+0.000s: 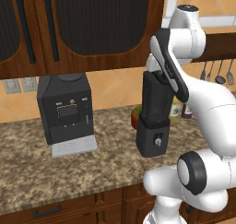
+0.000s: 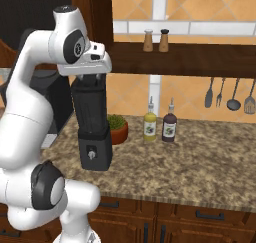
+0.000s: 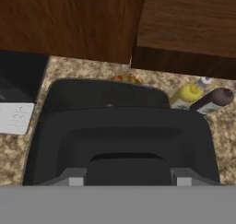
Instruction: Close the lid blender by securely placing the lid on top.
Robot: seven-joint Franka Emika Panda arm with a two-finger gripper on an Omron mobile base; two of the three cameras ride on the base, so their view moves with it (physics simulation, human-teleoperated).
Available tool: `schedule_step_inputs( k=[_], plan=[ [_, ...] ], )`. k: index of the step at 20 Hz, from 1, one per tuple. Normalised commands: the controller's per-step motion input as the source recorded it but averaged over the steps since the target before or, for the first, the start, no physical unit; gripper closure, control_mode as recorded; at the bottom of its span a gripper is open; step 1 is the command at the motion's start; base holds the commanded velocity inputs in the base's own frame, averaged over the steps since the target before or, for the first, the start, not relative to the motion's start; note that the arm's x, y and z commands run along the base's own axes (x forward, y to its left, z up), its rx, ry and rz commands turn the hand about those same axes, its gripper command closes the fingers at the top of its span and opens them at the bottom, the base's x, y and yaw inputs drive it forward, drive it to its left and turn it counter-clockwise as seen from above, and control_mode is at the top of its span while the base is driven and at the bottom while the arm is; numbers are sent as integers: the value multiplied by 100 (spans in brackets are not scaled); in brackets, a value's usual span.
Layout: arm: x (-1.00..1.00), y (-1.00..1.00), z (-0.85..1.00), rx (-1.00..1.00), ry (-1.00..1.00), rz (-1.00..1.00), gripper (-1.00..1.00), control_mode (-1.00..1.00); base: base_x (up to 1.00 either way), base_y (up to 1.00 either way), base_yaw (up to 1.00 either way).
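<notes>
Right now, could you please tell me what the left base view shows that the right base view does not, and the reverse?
The left base view alone gives the whole front of the coffee machine, its silver tray and wall outlets. The right base view alone shows two shakers on the shelf. Both share the blender on the granite counter, the potted plant and the yellow bottle.
</notes>
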Motion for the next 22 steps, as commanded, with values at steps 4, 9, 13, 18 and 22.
schedule_step_inputs(
  k=[4, 9, 13, 18, 22],
  plan=[
    [25, 0, -7, 0, 0, 0, 100, -100, 0, 0, 0],
    [64, 7, 6, 0, 4, -3, 100, -100, 0, 0, 0],
    [3, 29, 0, 0, 5, -3, 100, -100, 0, 0, 0],
    [14, 20, -1, 0, 0, -8, 100, -100, 0, 0, 0],
    [-1, 21, -18, 0, -1, -11, 100, -100, 0, 0, 0]
  ],
)
